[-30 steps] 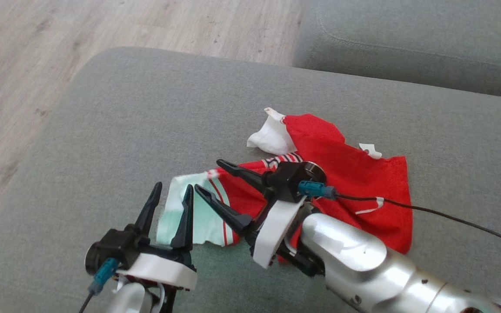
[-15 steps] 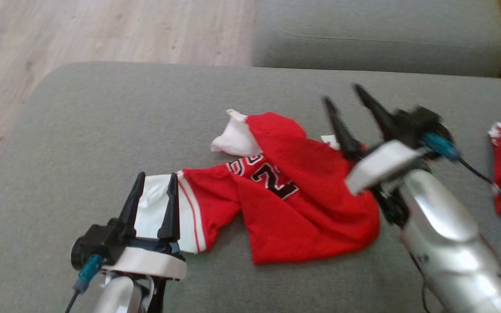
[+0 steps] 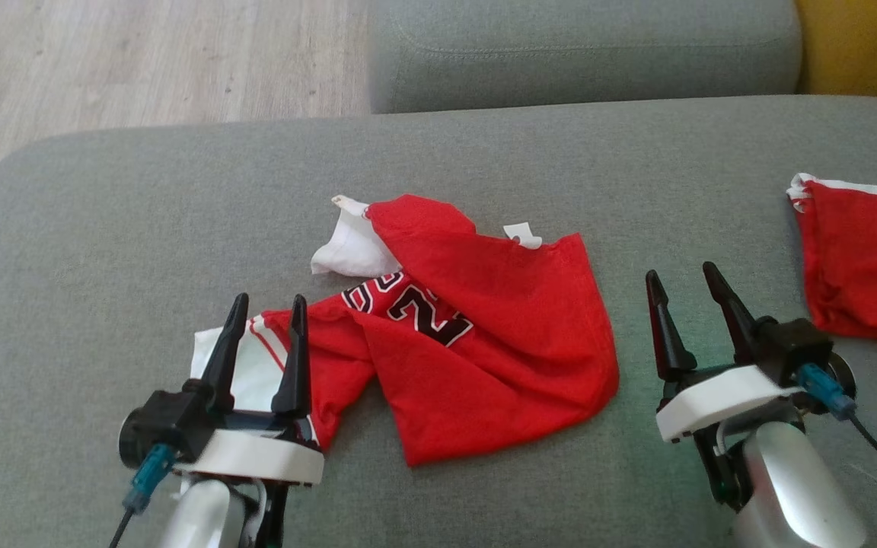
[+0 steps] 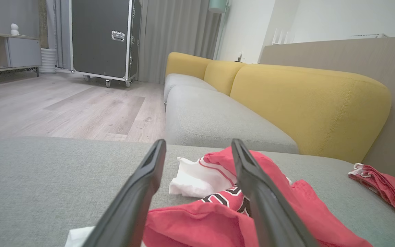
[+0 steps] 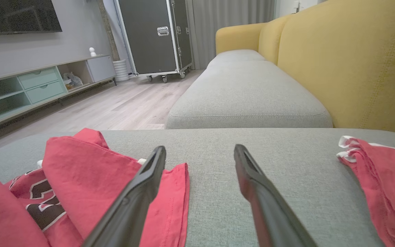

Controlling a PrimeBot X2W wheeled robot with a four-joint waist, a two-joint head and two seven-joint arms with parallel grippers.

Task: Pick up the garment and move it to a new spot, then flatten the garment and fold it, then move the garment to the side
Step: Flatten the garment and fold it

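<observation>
A crumpled red basketball jersey (image 3: 484, 335) with white trim and black numerals is lying in a loose heap on the grey fabric sofa seat (image 3: 141, 228), between the two claws. The left claw (image 3: 269, 301) is hovering spread wide over its white-edged end, gripping nothing, and the right claw (image 3: 678, 270) is likewise standing released just beside the red hem. The cloth is looking light, limp and prone to sagging, so pinching a hemmed corner is probably going to hold best.

The garment (image 3: 484, 335) lies mid-frame on the cushion (image 3: 103, 228). The left gripper (image 3: 269, 298) is over its lower-left end, the right gripper (image 3: 680, 271) is beside its right edge, and a second garment (image 3: 865, 259) lies far right.
</observation>
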